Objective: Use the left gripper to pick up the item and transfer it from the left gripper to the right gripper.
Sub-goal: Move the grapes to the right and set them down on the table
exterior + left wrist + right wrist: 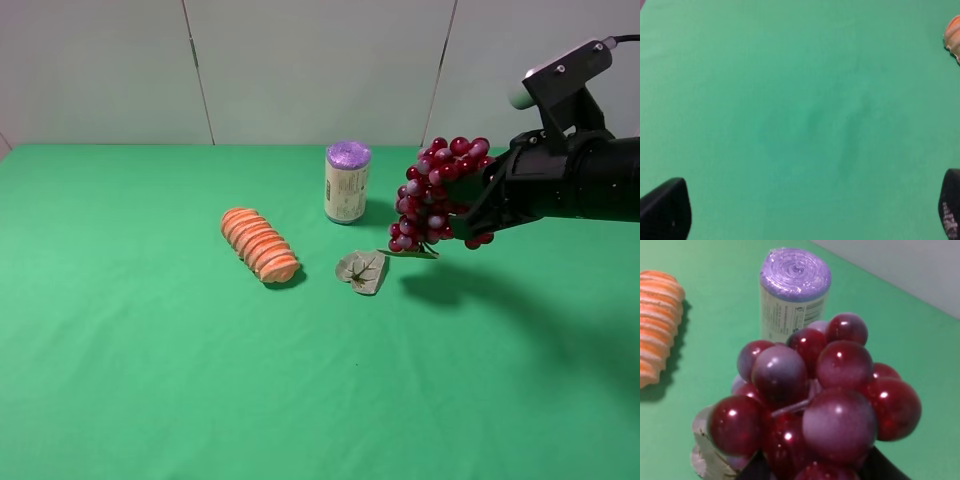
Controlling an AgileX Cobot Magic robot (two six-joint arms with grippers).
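The bunch of dark red and purple grapes [435,195] hangs in the air at the right, just right of the purple-topped can. My right gripper [470,208] is shut on it from the right. In the right wrist view the grapes [815,400] fill the lower middle of the frame, with black fingers [882,466] at their base. One green leaf [410,253] hangs under the bunch. My left gripper [807,220] is out of the exterior high view. Its wrist view shows its two black fingertips [665,210] far apart over bare green cloth, holding nothing.
A ribbed orange roll [260,245] lies mid-table. A purple-topped can [347,182] stands upright behind it. A loose pale green leaf [362,271] lies flat on the green cloth [150,350] below the bunch.
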